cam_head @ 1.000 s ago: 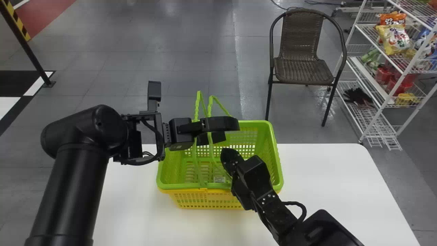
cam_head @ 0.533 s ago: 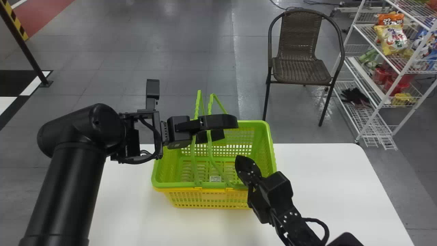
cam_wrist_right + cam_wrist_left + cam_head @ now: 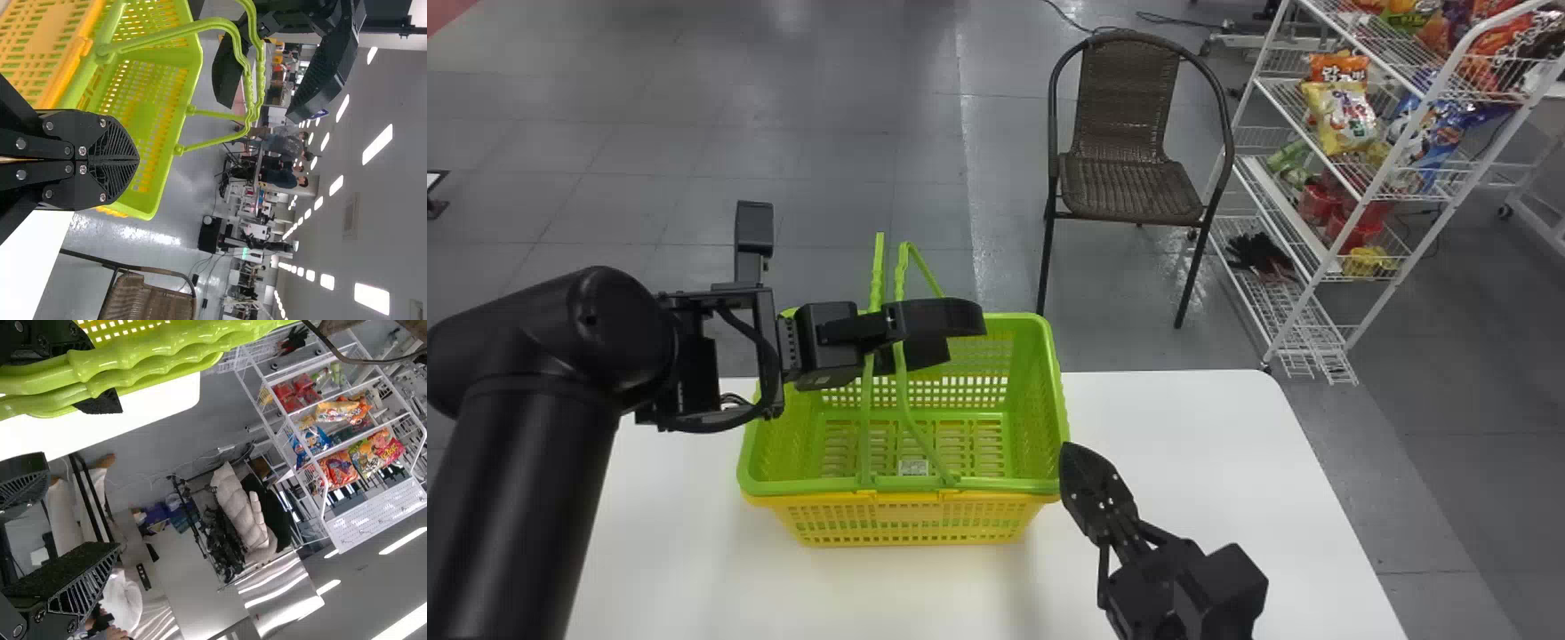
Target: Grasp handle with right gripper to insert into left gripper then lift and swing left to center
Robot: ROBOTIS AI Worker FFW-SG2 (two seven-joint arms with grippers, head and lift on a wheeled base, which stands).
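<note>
Green paired handles (image 3: 147,360), long axis fore-aft above your basket (image 3: 996,486), lie btwn the wide-set jaws of your L gripper (image 3: 963,336), the nearer one for closing; your R gripper (image 3: 1069,452), pinched together & empty, sits apart, to the R.

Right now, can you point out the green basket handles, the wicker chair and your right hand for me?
Green basket handles (image 3: 153,352): left wrist view, on one handle's bumpy grip.
Wicker chair (image 3: 1129,188): head view, on the seat.
Right hand (image 3: 135,159): right wrist view, between its closed fingertips.
</note>
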